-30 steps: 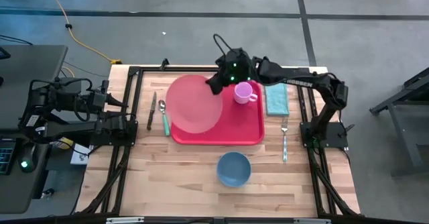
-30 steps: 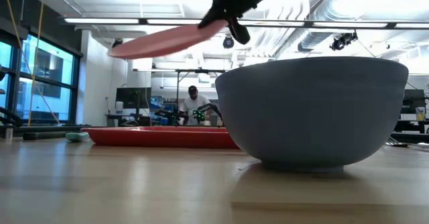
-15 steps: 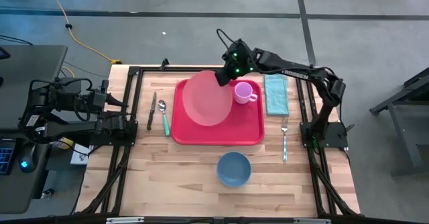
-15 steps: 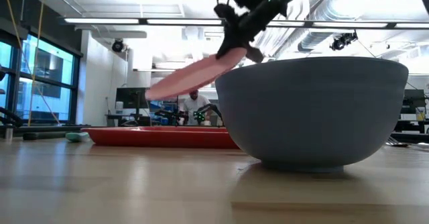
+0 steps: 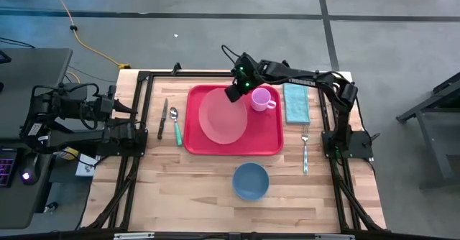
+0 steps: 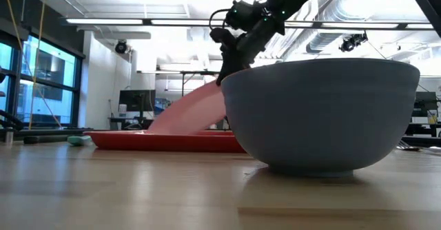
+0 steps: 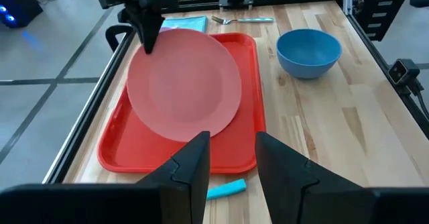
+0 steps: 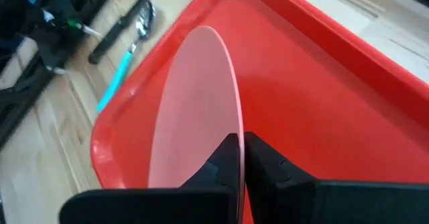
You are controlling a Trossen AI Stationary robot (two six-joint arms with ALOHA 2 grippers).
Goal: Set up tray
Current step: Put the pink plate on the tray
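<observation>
1. Plate placement is the step in hand: the pink plate [image 5: 223, 115] is gripped by its rim in the right end effector [image 5: 234, 94], fingers clenched on the edge, as seen in the right wrist view.
2. Plate is tilted: in the low view [image 6: 187, 110] the far-left edge appears to touch the tray floor while the gripped edge is held high.
3. Tray [image 5: 268, 143] is located mid-desk, toward the back, with the plate over its left half and a pink mug [image 5: 261, 98] in its back-right corner.
4. Outside the tray: a knife [image 5: 162, 119] and a spoon [image 5: 176, 125] are laid to the left, a fork [image 5: 305, 145] and a teal cloth [image 5: 295, 102] to the right, a blue bowl [image 5: 250, 180] in front on the desk [image 5: 180, 190].
5. Left end effector [image 7: 231, 160] is parked well off to the left side, fingers apart, nothing held.
6. Next move, as judged: the gripped edge is to be lowered until the plate lies flat, then released and the arm withdrawn upward.
7. Risk: mug is just beside the right end effector, so a sideways retreat could knock it.
</observation>
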